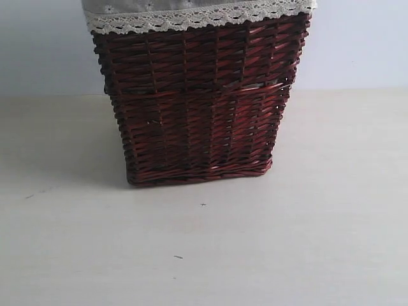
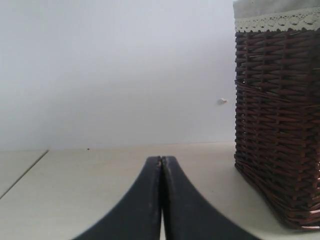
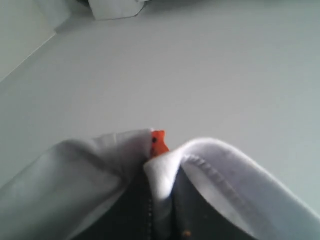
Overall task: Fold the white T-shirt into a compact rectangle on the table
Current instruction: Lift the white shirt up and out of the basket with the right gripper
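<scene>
Here: thin white T-shirt (image 3: 75, 175) pinched in the right claw (image 3: 161, 205), left claw (image 2: 161, 162) pressed together

Exterior view: a tall, dark red-brown woven wicker basket (image 1: 197, 108) stands on the wide, pale beige, matte counter (image 1: 306, 242), towards its far side, in front of a pale wall (image 1: 357, 44). A grey fabric liner (image 1: 191, 16) with a cream lace edge folds over the basket's rim. A few tiny dark specks (image 1: 178, 257) lie on the counter in front of the basket.

Left wrist view: the left claw's two black fingers (image 2: 135, 210) are closed tip to tip, well above the counter. The basket rests on the counter off to one side, apart from the claw.

Right wrist view: the right claw's dark fingers (image 3: 192, 215) are clamped on a fold of the white T-shirt at its neck edge, where a small orange tag (image 3: 158, 141) sticks up just beyond the grip. The white cloth drapes over both fingers, one side showing a stitched hem (image 3: 220, 175). Behind it is a plain pale grey surface. Whether the rest of the shirt touches the counter cannot be told.
</scene>
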`<act>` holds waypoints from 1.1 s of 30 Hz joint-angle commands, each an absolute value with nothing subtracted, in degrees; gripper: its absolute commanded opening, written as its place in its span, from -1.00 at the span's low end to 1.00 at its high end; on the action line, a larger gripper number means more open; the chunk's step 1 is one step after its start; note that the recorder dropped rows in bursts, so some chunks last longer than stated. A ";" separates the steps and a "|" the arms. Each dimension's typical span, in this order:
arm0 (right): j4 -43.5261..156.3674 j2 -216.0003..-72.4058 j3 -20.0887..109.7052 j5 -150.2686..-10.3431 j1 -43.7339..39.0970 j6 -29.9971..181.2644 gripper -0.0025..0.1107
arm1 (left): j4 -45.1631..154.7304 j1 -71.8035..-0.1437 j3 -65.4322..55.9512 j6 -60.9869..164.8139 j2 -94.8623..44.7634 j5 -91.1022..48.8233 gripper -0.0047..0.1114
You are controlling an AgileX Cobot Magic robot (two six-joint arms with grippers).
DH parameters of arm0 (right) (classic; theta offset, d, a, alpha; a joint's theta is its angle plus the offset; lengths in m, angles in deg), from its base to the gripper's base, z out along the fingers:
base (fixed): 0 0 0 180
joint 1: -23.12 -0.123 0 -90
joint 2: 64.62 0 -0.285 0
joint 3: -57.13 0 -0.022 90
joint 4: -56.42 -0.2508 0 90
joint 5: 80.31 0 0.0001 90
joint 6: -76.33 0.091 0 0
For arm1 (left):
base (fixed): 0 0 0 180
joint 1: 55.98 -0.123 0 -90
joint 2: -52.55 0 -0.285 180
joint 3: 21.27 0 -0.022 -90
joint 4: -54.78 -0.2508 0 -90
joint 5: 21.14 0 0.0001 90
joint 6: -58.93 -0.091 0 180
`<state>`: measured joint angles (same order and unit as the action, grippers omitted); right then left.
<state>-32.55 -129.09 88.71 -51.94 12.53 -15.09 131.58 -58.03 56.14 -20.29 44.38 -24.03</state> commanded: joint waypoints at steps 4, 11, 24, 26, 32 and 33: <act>-1.87 -130.75 82.79 -30.40 12.44 5.87 -0.96 | 132.01 -58.14 55.95 -20.09 44.76 -24.29 -0.92; 4.31 -131.68 73.29 -38.93 12.44 6.15 -0.96 | 132.01 -58.14 55.95 -20.09 44.76 -24.29 -0.92; 3.60 -132.53 59.28 -21.67 12.44 1.75 -0.96 | 132.01 -58.14 55.95 -20.09 44.76 -24.29 -0.92; 3.60 -133.13 56.73 -21.68 12.44 -1.03 -0.96 | 132.01 -58.14 55.95 -20.09 44.76 -24.29 -0.92; 3.46 -136.07 49.83 -21.68 12.44 -11.21 -0.96 | 132.01 -58.14 55.95 -20.09 44.76 -24.29 -0.92; 3.46 -136.72 48.84 -21.68 12.44 -11.99 -0.96 | 132.01 -58.14 55.95 -20.09 44.76 -24.29 -0.92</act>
<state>5.04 -135.06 51.54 -21.04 12.53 -8.18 131.58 -58.03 56.14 -20.29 44.38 -24.03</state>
